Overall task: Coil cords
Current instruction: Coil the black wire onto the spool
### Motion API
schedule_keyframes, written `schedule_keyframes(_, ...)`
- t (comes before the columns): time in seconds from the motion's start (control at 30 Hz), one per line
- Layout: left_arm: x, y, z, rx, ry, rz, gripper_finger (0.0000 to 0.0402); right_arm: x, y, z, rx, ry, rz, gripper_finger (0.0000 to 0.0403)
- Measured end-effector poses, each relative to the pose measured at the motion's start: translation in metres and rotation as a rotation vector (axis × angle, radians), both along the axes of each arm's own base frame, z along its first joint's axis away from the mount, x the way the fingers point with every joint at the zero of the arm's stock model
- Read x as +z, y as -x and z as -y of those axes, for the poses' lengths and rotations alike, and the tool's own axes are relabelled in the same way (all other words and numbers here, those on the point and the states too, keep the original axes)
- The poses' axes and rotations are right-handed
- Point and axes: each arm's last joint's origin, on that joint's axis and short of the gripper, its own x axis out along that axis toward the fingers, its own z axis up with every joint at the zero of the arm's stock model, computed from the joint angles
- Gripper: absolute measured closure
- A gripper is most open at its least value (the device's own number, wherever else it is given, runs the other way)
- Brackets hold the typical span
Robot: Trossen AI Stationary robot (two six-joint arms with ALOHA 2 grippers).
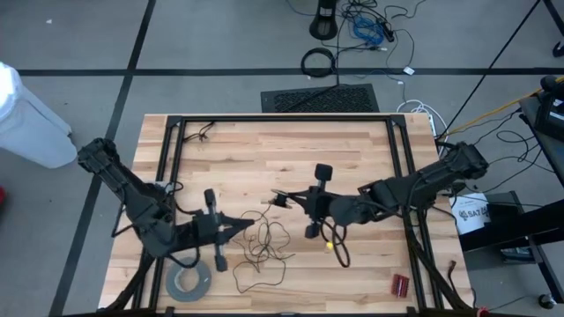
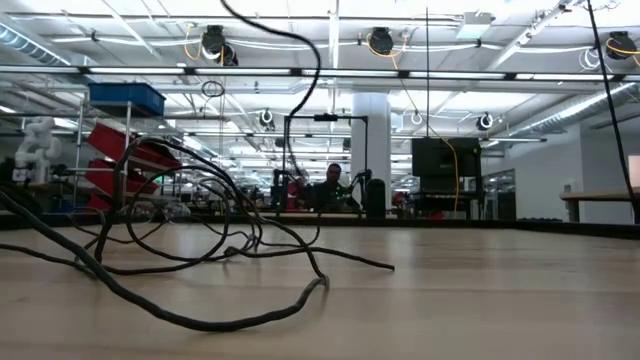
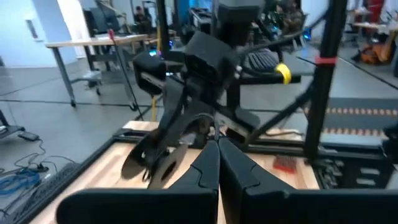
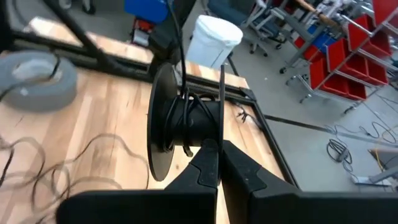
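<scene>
- Right gripper (image 1: pixel 280 200) was clamped shut on a black spool (image 4: pixel 180 124) wound with thin wire (image 1: pixel 264 246).
- Left gripper (image 1: pixel 249 224) was shut, holding the wire, facing the spool over the table (image 1: pixel 264 158).

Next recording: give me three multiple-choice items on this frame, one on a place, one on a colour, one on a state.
1. Where is the tape roll?
A. near the table's front left corner
B. back right corner
C. centre

2. What colour is it?
A. red
B. grey
C. yellow

3. How does the thin wire lie?
A. loose and tangled on the table
B. all wound neatly
C. hanging off the edge

Answers: 1 A, high view shows it beside the left gripper. 2 B, plainly grey. 3 A, loops sprawl between both arms.
</scene>
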Motion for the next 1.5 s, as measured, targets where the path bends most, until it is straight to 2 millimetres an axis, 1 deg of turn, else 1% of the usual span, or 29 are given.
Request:
schedule_keyframes(0.13, -0.006, -0.018, -0.006, 0.028, -0.001, 0.007, 0.0402, 0.0, -0.009, 0.004, -0.019, -0.022, 0.045, 0.0403)
schedule_keyframes(0.3, -0.016, -0.043, -0.009, -0.025, 0.012, 0.023, 0.0402, -0.001, -0.012, 0.006, -0.028, -0.028, 0.058, 0.0403)
schedule_keyframes(0.47, -0.035, -0.066, -0.012, -0.034, 0.009, -0.008, 0.0402, -0.001, -0.012, 0.006, -0.029, -0.029, 0.06, 0.0403)
schedule_keyframes(0.63, -0.053, -0.082, -0.013, -0.009, 0.002, -0.053, 0.0402, 0.0, -0.011, 0.003, 0.0, -0.038, 0.058, 0.0403)
schedule_keyframes(0.77, -0.061, -0.088, -0.016, 0.011, 0.012, -0.073, 0.0402, 0.003, -0.008, 0.002, 0.033, -0.062, 0.067, 0.0403)
schedule_keyframes(0.97, -0.068, -0.091, -0.013, 0.014, 0.02, -0.092, 0.0402, 0.012, 0.001, -0.003, 0.059, -0.117, 0.106, 0.0403)
schedule_keyframes(1.27, -0.074, -0.089, -0.012, 0.016, 0.015, -0.138, 0.0401, 0.026, 0.017, -0.01, 0.095, -0.164, 0.146, 0.0403)
schedule_keyframes(1.37, -0.077, -0.087, -0.009, 0.011, 0.02, -0.156, 0.039, 0.03, 0.024, -0.014, 0.117, -0.174, 0.148, 0.0403)
schedule_keyframes(1.5, -0.077, -0.085, -0.004, -0.008, 0.025, -0.156, 0.0355, 0.033, 0.031, -0.017, 0.136, -0.176, 0.151, 0.0403)
